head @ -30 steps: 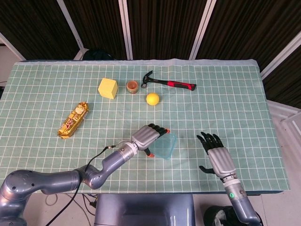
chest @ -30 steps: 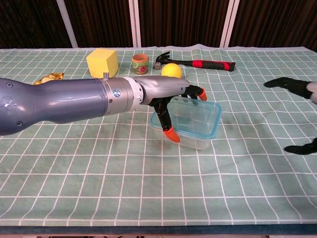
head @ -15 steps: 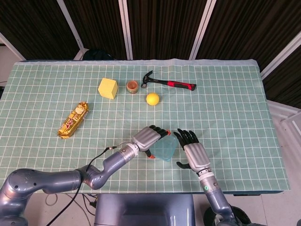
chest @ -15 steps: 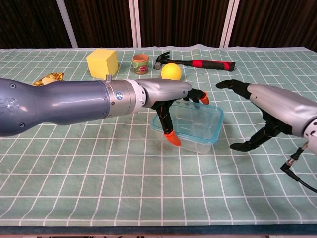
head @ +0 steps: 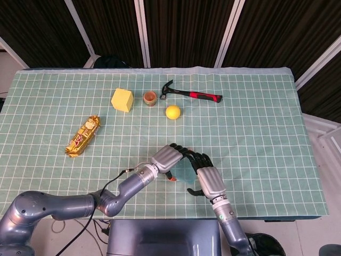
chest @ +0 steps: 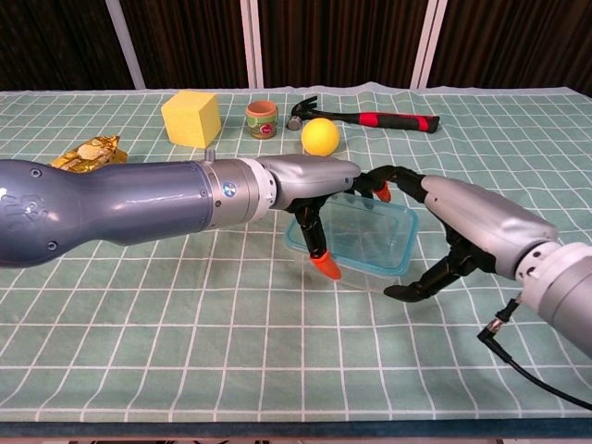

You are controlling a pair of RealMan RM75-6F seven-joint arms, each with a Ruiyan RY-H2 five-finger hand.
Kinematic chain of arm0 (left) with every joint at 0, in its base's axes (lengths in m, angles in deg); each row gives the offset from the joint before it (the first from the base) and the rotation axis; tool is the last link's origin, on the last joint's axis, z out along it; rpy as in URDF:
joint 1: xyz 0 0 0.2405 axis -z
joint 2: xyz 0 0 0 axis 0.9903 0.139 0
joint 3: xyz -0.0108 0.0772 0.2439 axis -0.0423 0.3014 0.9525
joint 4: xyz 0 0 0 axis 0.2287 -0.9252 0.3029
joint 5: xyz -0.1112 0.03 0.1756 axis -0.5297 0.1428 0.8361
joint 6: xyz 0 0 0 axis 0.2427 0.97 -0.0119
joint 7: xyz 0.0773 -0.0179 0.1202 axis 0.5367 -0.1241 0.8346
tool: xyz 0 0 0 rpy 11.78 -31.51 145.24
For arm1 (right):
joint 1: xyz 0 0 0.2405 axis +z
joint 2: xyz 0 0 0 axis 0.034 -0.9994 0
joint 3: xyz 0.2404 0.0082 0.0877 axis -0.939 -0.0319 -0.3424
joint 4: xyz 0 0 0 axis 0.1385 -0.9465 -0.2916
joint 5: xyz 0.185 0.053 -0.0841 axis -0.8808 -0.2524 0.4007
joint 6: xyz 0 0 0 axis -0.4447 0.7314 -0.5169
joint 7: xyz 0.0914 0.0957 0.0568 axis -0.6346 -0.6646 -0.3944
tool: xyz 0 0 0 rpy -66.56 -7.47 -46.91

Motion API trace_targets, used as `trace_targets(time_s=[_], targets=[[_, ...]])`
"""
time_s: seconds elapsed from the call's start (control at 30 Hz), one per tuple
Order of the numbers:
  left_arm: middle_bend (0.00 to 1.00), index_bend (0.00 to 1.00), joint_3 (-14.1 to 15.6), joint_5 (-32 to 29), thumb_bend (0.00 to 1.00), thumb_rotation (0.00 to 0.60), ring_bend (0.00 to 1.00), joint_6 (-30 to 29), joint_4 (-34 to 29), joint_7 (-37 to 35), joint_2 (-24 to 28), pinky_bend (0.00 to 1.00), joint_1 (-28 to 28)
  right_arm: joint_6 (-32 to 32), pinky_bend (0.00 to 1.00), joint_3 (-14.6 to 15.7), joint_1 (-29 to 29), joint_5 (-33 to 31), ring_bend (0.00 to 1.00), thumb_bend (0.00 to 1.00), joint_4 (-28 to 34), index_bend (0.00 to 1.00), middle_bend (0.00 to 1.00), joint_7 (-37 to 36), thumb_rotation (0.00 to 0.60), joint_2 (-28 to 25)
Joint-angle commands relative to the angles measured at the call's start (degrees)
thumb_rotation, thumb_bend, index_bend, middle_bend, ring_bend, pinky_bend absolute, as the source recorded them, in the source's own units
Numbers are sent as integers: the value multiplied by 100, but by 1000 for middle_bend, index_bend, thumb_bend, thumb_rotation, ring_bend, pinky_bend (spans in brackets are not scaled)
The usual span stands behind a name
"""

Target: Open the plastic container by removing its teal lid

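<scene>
While the container (chest: 356, 239) is grasped on the surface (chest: 277, 351), its teal lid (chest: 365, 222) is not yet off.
It is clasped by the left hand (chest: 310, 190); the right hand (chest: 435, 227), spread beside it and grasping nothing, must catch the rim and lift.

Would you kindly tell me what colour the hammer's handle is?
The hammer has a red and black handle, clearest in the chest view.

Container (chest: 356, 239) between left hand (chest: 314, 190) and right hand (chest: 458, 227), ball (chest: 320, 135) behind (hammer (chest: 370, 117) farther back)
</scene>
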Motion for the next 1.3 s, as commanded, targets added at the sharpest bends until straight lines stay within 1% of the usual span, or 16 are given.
trace_targets(time_s=[0.03,0.43,0.7,1.3], targets=[[257,157,26,-49,107,600,273,-27,-16,9,-1,423,-5,38,0,11,9,-39,0,244,-68,0,0,0,600,79],[257,157,126,-131,107,600,273,-33,-16,-22,51,423,-10,148,0,-27,26,-80,0,244,-281,0,0,-95,600,195],[257,157,152,-124,106,600,273,-37,-13,-54,63,423,14,221,0,-37,69,40,0,243,-352,0,0,-214,600,281],[257,157,207,-166,107,600,272,-68,-1,-55,73,423,54,319,0,-90,39,-70,0,244,-477,0,0,-379,600,347]])
